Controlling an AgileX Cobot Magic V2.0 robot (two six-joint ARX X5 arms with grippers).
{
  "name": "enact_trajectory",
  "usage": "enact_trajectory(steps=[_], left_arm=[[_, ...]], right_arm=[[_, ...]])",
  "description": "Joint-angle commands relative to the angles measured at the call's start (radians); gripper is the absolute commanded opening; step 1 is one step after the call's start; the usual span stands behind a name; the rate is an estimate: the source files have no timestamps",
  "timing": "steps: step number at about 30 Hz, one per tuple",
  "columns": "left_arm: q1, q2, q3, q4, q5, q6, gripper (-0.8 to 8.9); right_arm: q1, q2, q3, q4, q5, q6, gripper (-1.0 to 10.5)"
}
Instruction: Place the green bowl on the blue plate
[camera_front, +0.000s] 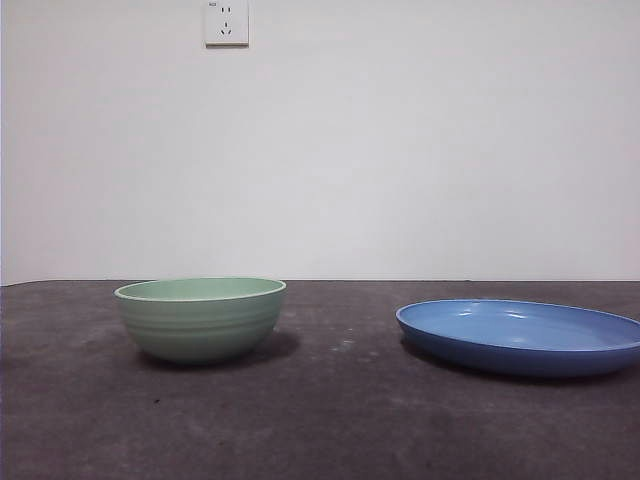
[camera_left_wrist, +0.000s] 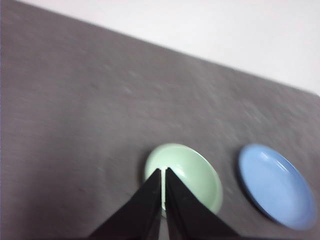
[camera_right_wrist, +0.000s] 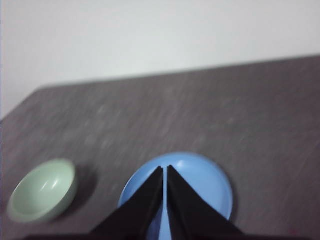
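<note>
The green bowl (camera_front: 201, 318) stands upright on the dark table, left of centre in the front view. To its right lies the blue plate (camera_front: 522, 336), apart from the bowl and with nothing on it. My left gripper (camera_left_wrist: 163, 172) hangs high above the green bowl (camera_left_wrist: 192, 175), jaws shut and holding nothing. High over the blue plate (camera_right_wrist: 205, 182), my right gripper (camera_right_wrist: 165, 170) is shut too, with nothing in it; the green bowl (camera_right_wrist: 42, 190) shows off to one side. Neither arm appears in the front view.
The dark grey table top (camera_front: 330, 420) spreads around both dishes and ends at a white wall (camera_front: 400, 150) behind. A wall socket (camera_front: 226, 22) sits high on that wall.
</note>
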Motion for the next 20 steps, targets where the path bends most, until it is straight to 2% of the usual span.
enact_trajectory(steps=[1, 9, 14, 20], left_arm=[[-0.02, 0.075, 0.083, -0.053, 0.076, 0.074, 0.12], [-0.153, 0.224, 0.245, -0.291, 0.106, 0.207, 0.12], [-0.234, 0.243, 0.264, -0.338, 0.106, 0.226, 0.11], [-0.27, 0.244, 0.264, -0.369, 0.106, 0.244, 0.22]], right_arm=[[0.005, 0.087, 0.09, -0.089, -0.057, -0.082, 0.1], [0.091, 0.263, 0.259, -0.349, -0.146, -0.195, 0.1], [0.156, 0.309, 0.293, -0.48, -0.146, -0.259, 0.1], [0.204, 0.307, 0.293, -0.515, -0.145, -0.265, 0.1]])
